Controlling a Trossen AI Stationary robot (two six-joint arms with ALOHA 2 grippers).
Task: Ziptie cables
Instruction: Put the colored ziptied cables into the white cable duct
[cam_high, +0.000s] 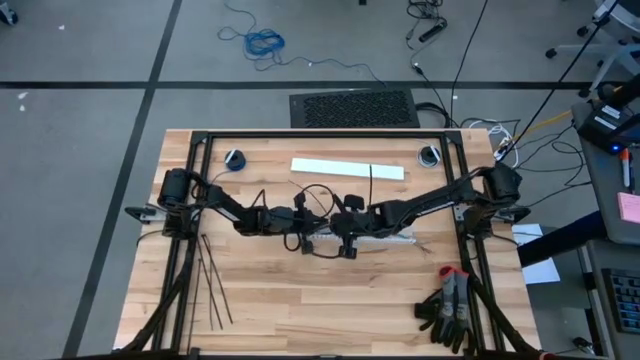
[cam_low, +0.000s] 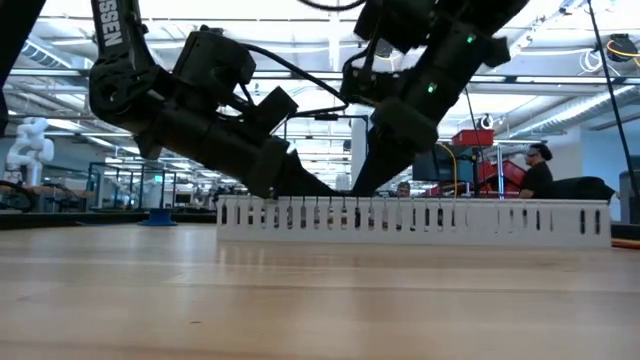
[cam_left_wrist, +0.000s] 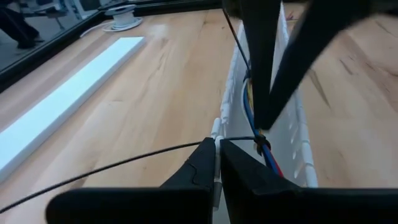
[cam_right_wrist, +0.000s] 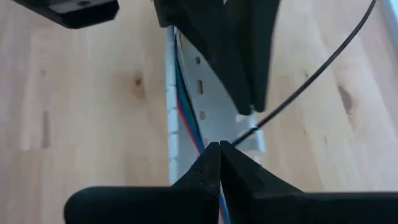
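Note:
The cables (cam_left_wrist: 247, 104), thin blue, red and yellow wires, lie inside the long white slotted duct (cam_high: 388, 240) at mid table. A thin black ziptie (cam_left_wrist: 124, 163) is looped around them, and its long tail runs off past my left gripper. My left gripper (cam_left_wrist: 217, 144) is shut beside the duct's far wall. My right gripper (cam_right_wrist: 219, 148) is shut over the duct, right at the loop. Several loose zipties (cam_high: 212, 285) lie flat on the table's near left. My left gripper pinches the ziptie's tail (cam_left_wrist: 200, 146) at its fingertips, just outside the duct's wall, coming nearly level from the table's left. The stretch from there to the loop runs straight and clear of the table. A white duct tooth (cam_left_wrist: 216, 127) stands right at the tips. My right gripper pinches the ziptie where it wraps the cables (cam_right_wrist: 229, 142), at its fingertips. The fingers slant down from the table's right. The fingers hide the exact spot. The looped cables stay lying in the duct.
A flat white strip (cam_high: 347, 168) lies toward the far edge, with a round fitting (cam_high: 234, 158) at the far left and another (cam_high: 430, 155) at the far right. Black gloves (cam_high: 448, 305) lie at the near right. A black frame (cam_high: 200, 140) borders the table.

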